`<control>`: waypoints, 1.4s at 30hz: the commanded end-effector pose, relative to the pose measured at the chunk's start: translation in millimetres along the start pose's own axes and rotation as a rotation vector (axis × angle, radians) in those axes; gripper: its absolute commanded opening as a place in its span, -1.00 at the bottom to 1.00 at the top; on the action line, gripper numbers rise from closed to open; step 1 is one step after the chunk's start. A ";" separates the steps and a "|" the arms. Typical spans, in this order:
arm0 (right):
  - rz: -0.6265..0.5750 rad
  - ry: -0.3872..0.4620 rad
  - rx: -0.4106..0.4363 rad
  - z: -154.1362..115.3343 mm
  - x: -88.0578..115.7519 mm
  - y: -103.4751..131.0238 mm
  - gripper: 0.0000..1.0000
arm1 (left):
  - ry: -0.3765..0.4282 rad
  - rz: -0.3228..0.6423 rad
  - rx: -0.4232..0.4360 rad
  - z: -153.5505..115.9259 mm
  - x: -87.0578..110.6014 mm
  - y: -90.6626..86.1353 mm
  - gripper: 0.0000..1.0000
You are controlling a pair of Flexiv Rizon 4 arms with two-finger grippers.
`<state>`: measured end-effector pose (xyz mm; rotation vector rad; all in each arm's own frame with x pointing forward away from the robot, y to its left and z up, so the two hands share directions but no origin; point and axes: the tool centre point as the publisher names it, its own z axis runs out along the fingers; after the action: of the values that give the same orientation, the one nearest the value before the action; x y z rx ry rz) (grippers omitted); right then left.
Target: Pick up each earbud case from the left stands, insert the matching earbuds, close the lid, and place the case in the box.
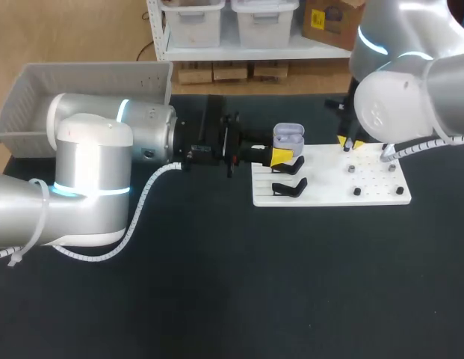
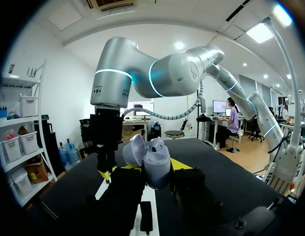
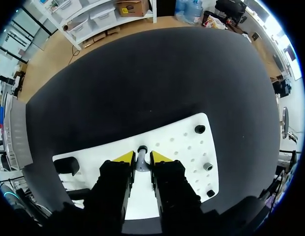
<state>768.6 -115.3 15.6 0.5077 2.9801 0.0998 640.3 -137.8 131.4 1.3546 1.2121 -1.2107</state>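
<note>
Our left claw (image 2: 153, 168) clamped on an open lilac case (image 1: 288, 137) by the black stands (image 1: 289, 187).
We judge the case light, hard and slick, with a delicate hinge, so it is best held by the body's sides, below the lid (image 2: 133, 150). It stands upright, long axis vertical, mouth up. Our right claw (image 3: 141, 158), narrow, pinches a grey earbud (image 3: 141, 153) on the board (image 1: 329, 196).

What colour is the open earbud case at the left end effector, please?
The earbud case is pale lavender-grey, clearest in the left wrist view.
</note>
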 end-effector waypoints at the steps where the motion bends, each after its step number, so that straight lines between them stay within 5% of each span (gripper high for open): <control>1: -0.012 -0.021 -0.022 -23.3 9.5 -7.4 -1.00 | -0.003 0.003 -0.005 -0.1 0.8 -1.2 -1.00; 11: -0.137 -0.024 -0.077 -96.0 20.3 -14.4 -1.00 | -0.003 0.003 -0.005 -0.1 0.8 -1.2 -1.00; 21: -0.490 0.044 -0.037 -176.2 43.7 -8.8 -1.00 | -0.003 0.003 -0.005 -0.1 0.8 -1.2 -1.00; 23: -0.536 0.068 -0.082 -185.9 50.0 -6.4 -1.00 | -0.003 0.003 -0.005 -0.1 0.8 -1.2 -1.00; 42: -0.564 0.067 -0.105 -190.5 52.9 -4.9 -1.00 | -0.003 0.003 -0.005 -0.1 0.8 -1.2 -1.00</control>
<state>695.8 -111.9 196.7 -0.3424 3.0358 0.2091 640.3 -137.8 131.4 1.3546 1.2121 -1.2107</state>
